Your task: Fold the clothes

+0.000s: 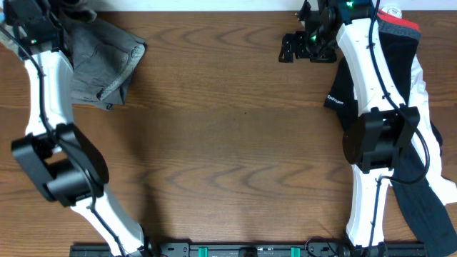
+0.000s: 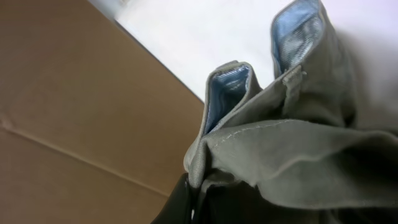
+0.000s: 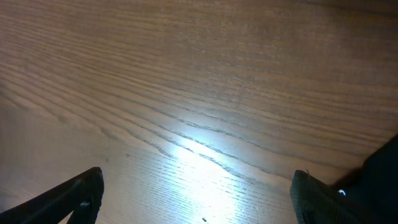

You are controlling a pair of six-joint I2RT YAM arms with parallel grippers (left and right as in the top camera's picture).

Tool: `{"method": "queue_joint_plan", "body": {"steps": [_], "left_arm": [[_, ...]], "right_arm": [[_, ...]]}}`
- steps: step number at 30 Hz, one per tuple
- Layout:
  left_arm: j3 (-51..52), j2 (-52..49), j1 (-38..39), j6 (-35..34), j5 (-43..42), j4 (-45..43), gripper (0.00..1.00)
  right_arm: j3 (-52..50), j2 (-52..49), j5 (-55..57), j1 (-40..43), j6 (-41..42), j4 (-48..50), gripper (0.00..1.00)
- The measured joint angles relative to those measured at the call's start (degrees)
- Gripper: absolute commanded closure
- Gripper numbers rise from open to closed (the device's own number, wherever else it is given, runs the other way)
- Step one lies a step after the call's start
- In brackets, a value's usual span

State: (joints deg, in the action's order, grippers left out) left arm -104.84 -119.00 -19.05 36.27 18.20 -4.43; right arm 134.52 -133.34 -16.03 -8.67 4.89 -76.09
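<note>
Robotics lab bench: left arm [image 1: 39,93] and right arm [image 1: 364,71], white-and-black, are mounted on a black rail [image 1: 243,250] along the wood-grain worktop's [image 1: 228,143] near edge. Plain white wall [image 1: 214,6] beyond its far edge.

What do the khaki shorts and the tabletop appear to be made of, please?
Khaki-olive shorts: woven, cotton-like twill, matte, judging by visible stitching and soft creases; the pale blue lining looks smoother. Table: wood or wood-look laminate, slightly glossy, with grain lines and a light reflection.
</note>
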Motion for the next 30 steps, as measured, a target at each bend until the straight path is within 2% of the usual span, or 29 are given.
{"method": "queue_joint_plan", "body": {"steps": [8, 14, 30], "left_arm": [[-0.15, -2.36, -0.31, 3.91, 1.01, -12.33, 0.94], [-3.17, -2.29, -0.31, 7.82, 2.58, -13.00, 0.94], [-4.46, -4.07, -0.24, 8.09, 0.98, 13.03, 0.94]], "right_arm": [[0.00, 0.00, 0.00, -0.22, 0.00, 0.52, 0.05], [0.00, 0.00, 0.00, -0.31, 0.00, 0.83, 0.04], [0.00, 0.00, 0.00, -0.35, 0.00, 0.90, 0.04]]}}
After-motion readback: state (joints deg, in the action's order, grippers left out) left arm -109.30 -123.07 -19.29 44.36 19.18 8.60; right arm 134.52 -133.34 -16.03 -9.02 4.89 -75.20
